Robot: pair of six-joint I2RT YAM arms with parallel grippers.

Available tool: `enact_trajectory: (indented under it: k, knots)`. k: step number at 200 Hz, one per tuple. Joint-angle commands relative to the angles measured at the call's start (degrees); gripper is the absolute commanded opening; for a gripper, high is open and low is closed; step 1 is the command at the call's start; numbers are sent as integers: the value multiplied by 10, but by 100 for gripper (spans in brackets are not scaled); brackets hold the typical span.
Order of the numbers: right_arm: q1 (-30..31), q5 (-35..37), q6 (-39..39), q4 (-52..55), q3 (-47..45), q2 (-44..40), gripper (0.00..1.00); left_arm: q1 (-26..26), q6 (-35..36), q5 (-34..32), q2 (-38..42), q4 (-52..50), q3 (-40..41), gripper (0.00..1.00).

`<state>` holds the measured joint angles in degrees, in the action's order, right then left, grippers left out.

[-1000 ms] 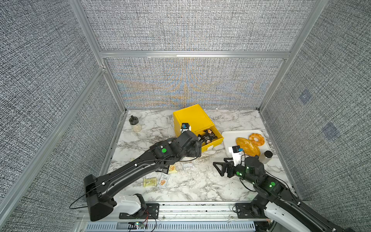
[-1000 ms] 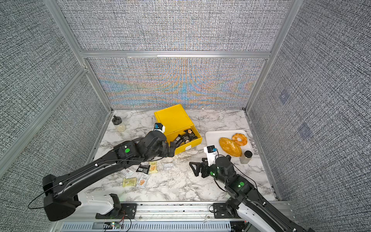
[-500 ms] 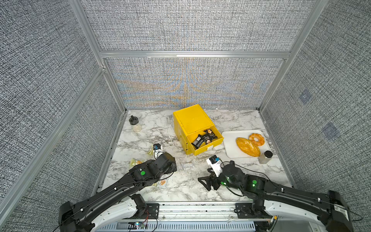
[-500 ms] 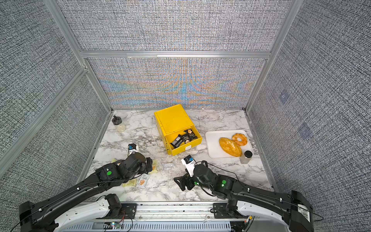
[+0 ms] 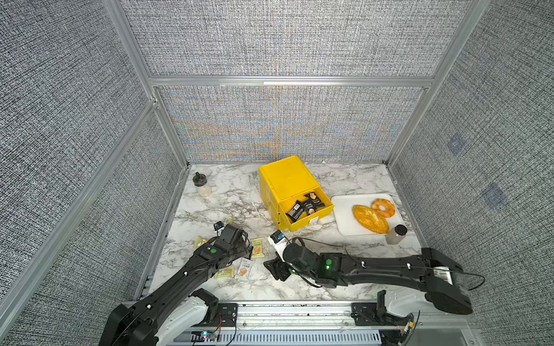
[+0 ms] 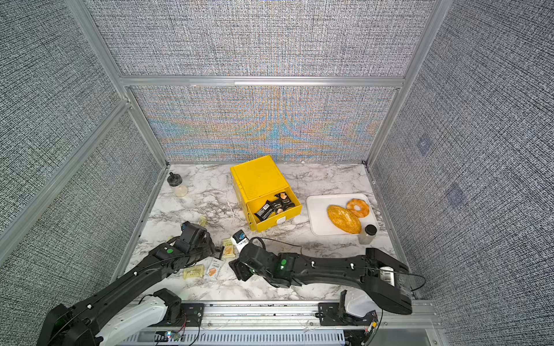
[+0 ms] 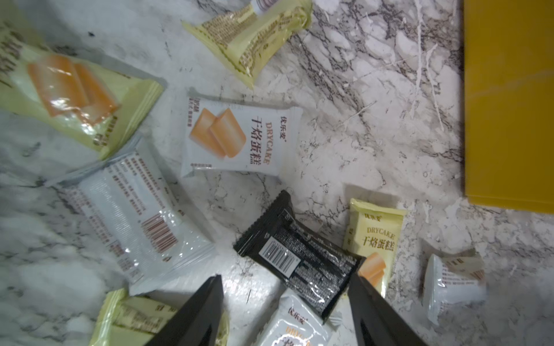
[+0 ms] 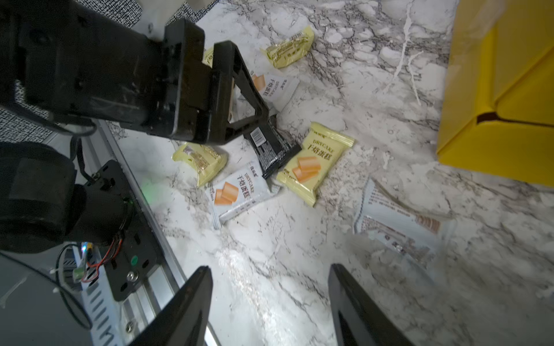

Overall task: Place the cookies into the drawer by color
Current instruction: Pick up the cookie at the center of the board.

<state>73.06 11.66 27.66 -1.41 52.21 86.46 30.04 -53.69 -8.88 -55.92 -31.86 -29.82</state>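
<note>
Cookies (image 5: 257,248) lie scattered on the marble table (image 5: 227,191); one black packet (image 7: 299,251) is straddled by the parted jaws of the left gripper (image 7: 284,277). The right gripper (image 8: 269,267) is held open above bare marble. More black packets (image 5: 305,208) are held in the pulled-out drawer (image 5: 287,179) behind.

Alt: the white pkt (image 7: 239,134) & pale yellow pkt (image 7: 374,236) each read "DRYCAKE", "干烙蛋糕", "优乐麦"; the black pkt (image 7: 299,257) bore a barcode, digits illegible.
</note>
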Motion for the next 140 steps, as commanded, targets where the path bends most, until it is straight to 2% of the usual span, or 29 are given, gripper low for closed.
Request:
enact_trajectory:
  k: [1,30,42,97,140]
  knots:
    - [-2,28,-19,35,53,52,61,-16,12,26,-5,25,-1,69]
    - [-26,21,1,75,126,123,48,-39,13,20,20,20,10,64]
    - [-38,3,17,76,145,143,46,-49,13,21,30,18,16,64]
    - [-58,-67,63,68,216,232,47,-76,21,39,18,36,35,61]
    - [-62,-85,73,69,246,285,49,-89,28,49,-12,63,47,61]
